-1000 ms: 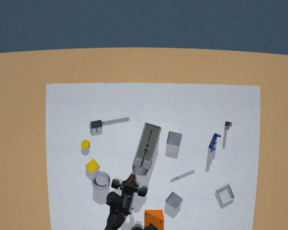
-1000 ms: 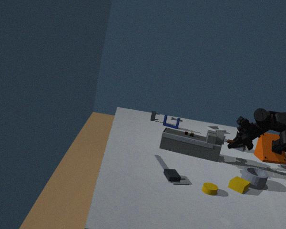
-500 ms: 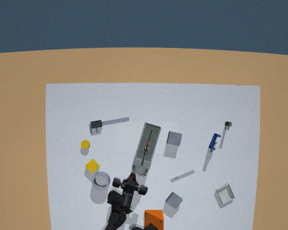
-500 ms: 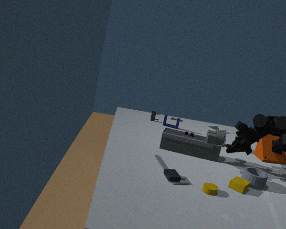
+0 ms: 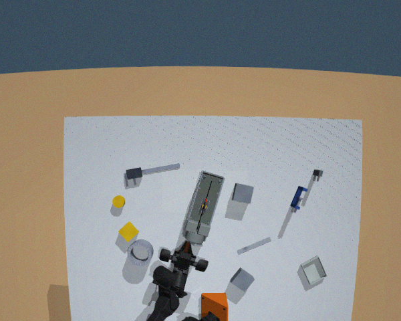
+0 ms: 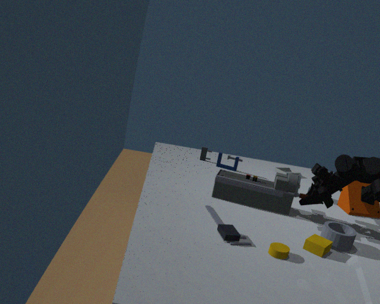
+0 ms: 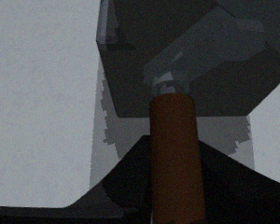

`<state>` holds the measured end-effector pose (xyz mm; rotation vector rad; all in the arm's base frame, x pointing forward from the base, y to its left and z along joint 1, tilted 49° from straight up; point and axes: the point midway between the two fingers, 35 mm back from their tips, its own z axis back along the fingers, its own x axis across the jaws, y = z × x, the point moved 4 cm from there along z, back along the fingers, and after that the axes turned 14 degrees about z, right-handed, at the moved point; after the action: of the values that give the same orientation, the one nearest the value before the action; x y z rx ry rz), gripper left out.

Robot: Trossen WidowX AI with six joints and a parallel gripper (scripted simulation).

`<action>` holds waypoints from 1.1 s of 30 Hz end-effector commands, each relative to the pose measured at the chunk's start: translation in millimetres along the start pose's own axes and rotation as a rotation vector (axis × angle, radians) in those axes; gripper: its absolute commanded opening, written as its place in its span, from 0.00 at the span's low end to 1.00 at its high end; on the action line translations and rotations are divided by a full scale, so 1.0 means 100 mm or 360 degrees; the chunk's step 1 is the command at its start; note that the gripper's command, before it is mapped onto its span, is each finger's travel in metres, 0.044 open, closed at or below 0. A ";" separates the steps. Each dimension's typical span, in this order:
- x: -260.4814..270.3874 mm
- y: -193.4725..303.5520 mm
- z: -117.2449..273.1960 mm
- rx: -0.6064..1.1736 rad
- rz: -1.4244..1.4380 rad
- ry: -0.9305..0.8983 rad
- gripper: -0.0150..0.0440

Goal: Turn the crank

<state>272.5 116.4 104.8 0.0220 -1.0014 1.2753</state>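
Observation:
The machine, a long grey box (image 5: 214,193) (image 6: 249,197), has a round hub (image 5: 195,237) at its crank end. The slide's red pointer (image 5: 206,200) (image 6: 248,177) stands a little off the brass zero marks (image 5: 204,206) (image 6: 254,178), on the side away from the crank. The two marks cannot be told apart clearly. My gripper (image 5: 186,248) (image 6: 301,198) (image 7: 165,144) is shut on the orange-brown crank handle (image 7: 174,131), with one dark finger on each side. In the exterior view the handle is at the lower right side of the hub. The crank arm is in shadow in the wrist view.
Left of the machine are a grey ring (image 5: 140,252) (image 6: 338,235), a yellow block (image 5: 128,231) (image 6: 318,245), a yellow disc (image 5: 118,201) (image 6: 278,250) and a dark block (image 5: 134,172) (image 6: 228,232). Grey blocks (image 5: 242,193) (image 5: 242,279), a blue bracket (image 5: 297,197) and an open tray (image 5: 305,271) are right.

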 end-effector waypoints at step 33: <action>-0.18 0.10 -0.05 0.0020 -0.0005 0.0014 0.25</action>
<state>270.4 112.4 92.8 0.0324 -1.0115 1.2845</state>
